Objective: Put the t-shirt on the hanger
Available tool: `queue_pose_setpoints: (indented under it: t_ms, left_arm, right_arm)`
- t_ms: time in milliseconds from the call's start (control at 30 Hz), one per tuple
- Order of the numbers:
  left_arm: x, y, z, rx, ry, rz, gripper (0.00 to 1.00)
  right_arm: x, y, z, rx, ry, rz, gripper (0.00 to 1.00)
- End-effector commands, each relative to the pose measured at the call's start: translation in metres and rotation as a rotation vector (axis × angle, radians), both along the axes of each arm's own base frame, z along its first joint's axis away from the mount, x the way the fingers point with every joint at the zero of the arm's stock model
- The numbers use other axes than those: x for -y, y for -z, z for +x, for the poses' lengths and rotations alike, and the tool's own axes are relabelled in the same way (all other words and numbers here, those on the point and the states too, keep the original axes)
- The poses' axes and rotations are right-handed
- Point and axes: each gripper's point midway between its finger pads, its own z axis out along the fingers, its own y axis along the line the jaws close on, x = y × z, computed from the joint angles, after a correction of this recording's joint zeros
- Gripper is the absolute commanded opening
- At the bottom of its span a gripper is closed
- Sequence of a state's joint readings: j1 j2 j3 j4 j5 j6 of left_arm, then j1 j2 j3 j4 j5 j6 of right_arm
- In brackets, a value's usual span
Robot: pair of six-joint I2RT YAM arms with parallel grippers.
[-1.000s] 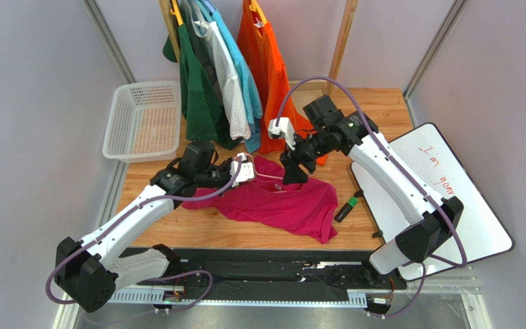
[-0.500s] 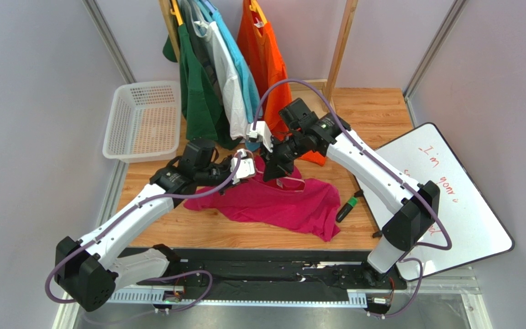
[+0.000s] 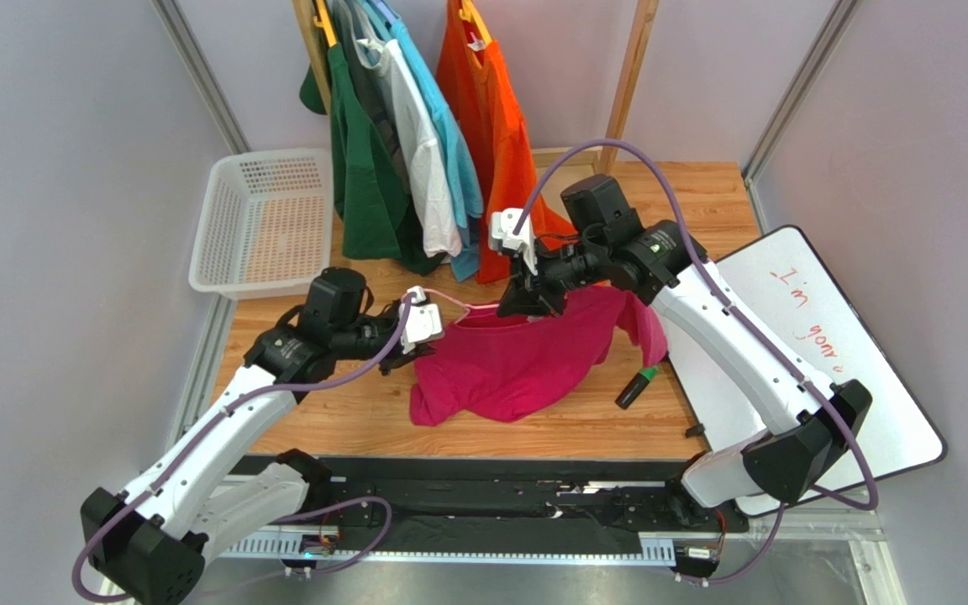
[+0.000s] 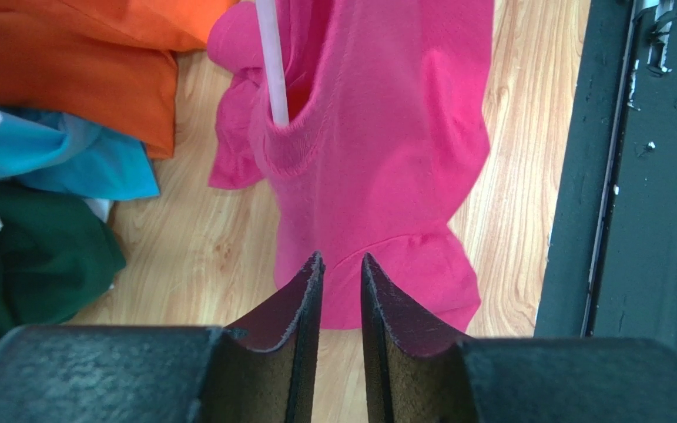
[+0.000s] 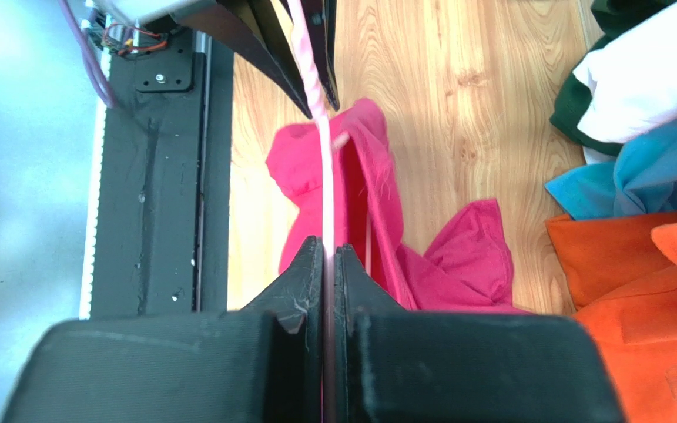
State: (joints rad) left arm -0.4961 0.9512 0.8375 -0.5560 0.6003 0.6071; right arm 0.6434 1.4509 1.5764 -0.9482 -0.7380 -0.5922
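Vs. the earlier frames, the t-shirt (image 3: 514, 366) is no longer lying spread on the worktop (image 3: 350, 429). It is now hanging bunched from the hanger (image 5: 325, 194), w/ its lower part apparently resting on the wood. The left arm (image 3: 262, 385) is sitting further back toward its base, and the right arm (image 3: 729, 328) is sitting further right. Right jaws are clamping shut on the hanger wire, seen edge-on in the right wrist view. Left jaws are standing almost closed w/ a thin gap. The left wrist view is not showing wire in that gap, but the top and right wrist views are showing the wire running past them, so they are prob. not pinching the hanger's other end. Holding the wire in the right jaws is keeping it steady above the worktop, letting the cloth drape under its own weight. One hanger arm is entering the neck opening; the seating of the far shoulder is hidden. Est. status: threading under way, not complete. The orange shirt (image 3: 489, 126) is hanging just behind the right jaws, posing a snag risk.
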Motion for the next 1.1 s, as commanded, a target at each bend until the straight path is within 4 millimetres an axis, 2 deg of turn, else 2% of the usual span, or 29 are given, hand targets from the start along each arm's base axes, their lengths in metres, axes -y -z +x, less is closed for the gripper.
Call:
queue_pose_setpoints:
  t_ms: [0,100,167,267,300,333,400,433,467,633,900,1067]
  left_arm:
    - [-0.031,0.001,-0.007,-0.033,-0.114,0.019,0.29]
    - [-0.024,-0.02,-0.011,-0.025,-0.099,-0.056,0.36]
    - [-0.016,-0.045,-0.012,0.019,-0.073,-0.132,0.42]
    - [-0.008,-0.067,-0.018,0.058,-0.027,-0.204,0.48]
    - [-0.007,-0.068,-0.019,0.074,-0.007,-0.207,0.48]
    - [-0.004,-0.068,-0.019,0.075,0.007,-0.204,0.32]
    - [-0.005,-0.056,-0.012,0.072,0.01,-0.146,0.12]
    - [-0.004,-0.057,-0.012,0.07,0.022,-0.132,0.03]
    - [-0.002,-0.049,-0.012,0.044,0.04,-0.108,0.01]
    - [0.009,-0.052,-0.007,0.083,0.091,-0.072,0.0]
    - [0.023,-0.057,-0.004,0.116,0.144,-0.08,0.0]
    - [0.03,-0.057,-0.006,0.102,0.173,-0.087,0.0]
  right_arm:
    - [0.058,0.007,0.007,0.01,0.159,-0.125,0.0]
    - [0.057,0.0,0.001,0.003,0.155,-0.098,0.0]
    - [0.057,-0.006,-0.003,0.008,0.149,-0.08,0.0]
    - [0.059,-0.003,-0.005,0.006,0.155,-0.087,0.0]
    - [0.059,0.001,-0.006,-0.009,0.157,-0.092,0.0]
    - [0.058,0.001,-0.006,-0.013,0.16,-0.085,0.0]
    - [0.055,0.003,-0.006,-0.038,0.167,-0.072,0.0]
    - [0.053,0.001,-0.004,-0.034,0.172,-0.058,0.0]
    - [0.051,0.001,-0.002,-0.037,0.174,-0.05,0.0]
    - [0.035,-0.004,-0.002,-0.064,0.141,-0.022,0.0]
    - [0.017,0.011,-0.008,-0.101,0.07,-0.046,0.0]
    - [-0.008,0.02,-0.006,-0.102,0.029,-0.042,0.09]
